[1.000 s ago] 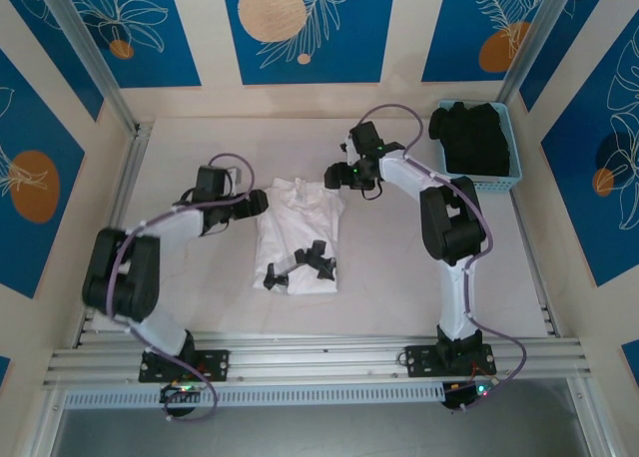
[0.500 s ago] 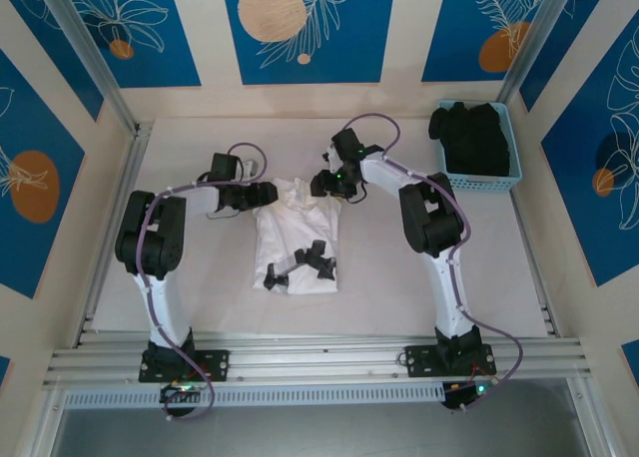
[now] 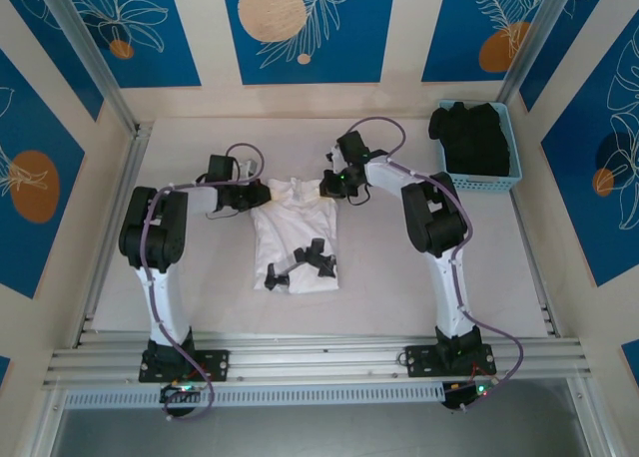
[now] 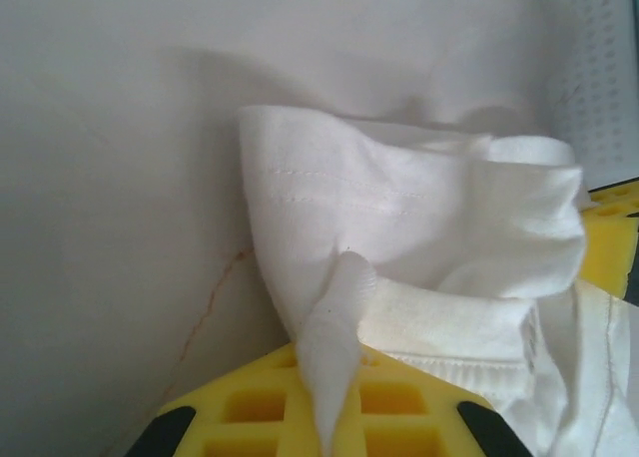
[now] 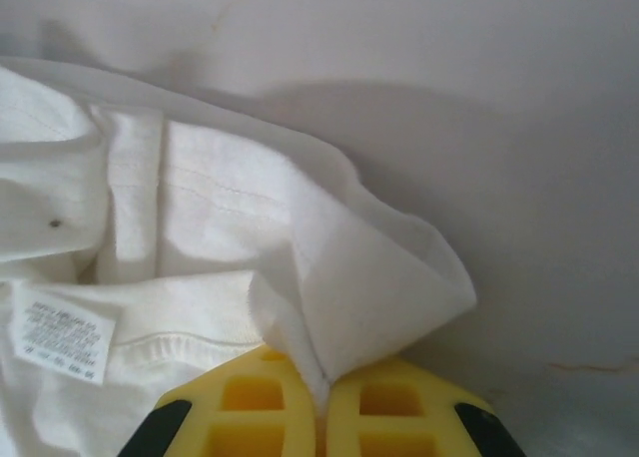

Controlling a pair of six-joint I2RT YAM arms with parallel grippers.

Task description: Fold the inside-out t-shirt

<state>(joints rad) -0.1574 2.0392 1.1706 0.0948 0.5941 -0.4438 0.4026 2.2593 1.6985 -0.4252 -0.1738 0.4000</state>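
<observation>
A small white tag (image 5: 62, 335) is sewn on the inside-out t-shirt (image 5: 200, 218), just by a seam, in the right wrist view. The tag has a few short rows of tiny grey print. The letters are too small and too blurry to read, so no word or number can be told. In the top view, the dark marks (image 3: 305, 262) on the shirt are shapes, not letters that can be read.
</observation>
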